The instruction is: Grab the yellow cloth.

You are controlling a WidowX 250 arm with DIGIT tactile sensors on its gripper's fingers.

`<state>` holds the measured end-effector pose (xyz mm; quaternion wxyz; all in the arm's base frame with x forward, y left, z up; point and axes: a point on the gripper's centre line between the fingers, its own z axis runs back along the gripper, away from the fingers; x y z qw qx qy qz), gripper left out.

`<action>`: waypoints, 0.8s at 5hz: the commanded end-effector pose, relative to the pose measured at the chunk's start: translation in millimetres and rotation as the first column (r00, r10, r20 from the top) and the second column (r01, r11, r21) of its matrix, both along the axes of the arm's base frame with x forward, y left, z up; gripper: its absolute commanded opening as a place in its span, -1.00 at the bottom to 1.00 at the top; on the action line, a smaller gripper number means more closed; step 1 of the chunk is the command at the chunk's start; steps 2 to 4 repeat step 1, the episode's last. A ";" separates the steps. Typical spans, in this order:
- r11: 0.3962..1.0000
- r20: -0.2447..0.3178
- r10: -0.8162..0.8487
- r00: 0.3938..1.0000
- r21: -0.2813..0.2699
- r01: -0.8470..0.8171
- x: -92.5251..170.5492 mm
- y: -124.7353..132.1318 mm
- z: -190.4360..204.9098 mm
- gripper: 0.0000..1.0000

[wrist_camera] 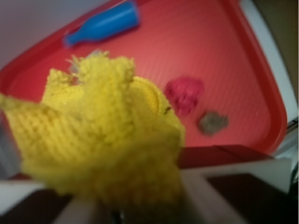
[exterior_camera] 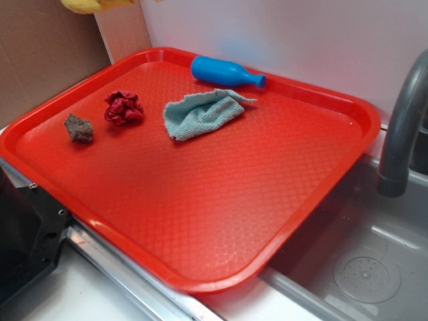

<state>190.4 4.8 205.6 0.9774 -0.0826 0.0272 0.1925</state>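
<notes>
The yellow cloth (wrist_camera: 103,135) fills the left and middle of the wrist view, bunched up right against my gripper (wrist_camera: 135,207), whose jaws are hidden under it. The cloth hangs well above the red tray (wrist_camera: 219,51). In the exterior view only a bit of the yellow cloth (exterior_camera: 93,5) shows at the top left edge, lifted above the tray's (exterior_camera: 221,200) far left corner. The gripper itself is out of that frame.
On the tray lie a light blue-grey rag (exterior_camera: 200,114), a blue bottle (exterior_camera: 224,72) on its side at the back, a dark red fabric wad (exterior_camera: 124,107) and a small brown-grey lump (exterior_camera: 79,128). A grey sink (exterior_camera: 361,261) with a faucet (exterior_camera: 401,127) is on the right.
</notes>
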 end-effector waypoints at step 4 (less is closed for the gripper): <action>0.999 0.062 -0.051 0.997 0.014 0.051 -21.3 10.0 22.9 -1.00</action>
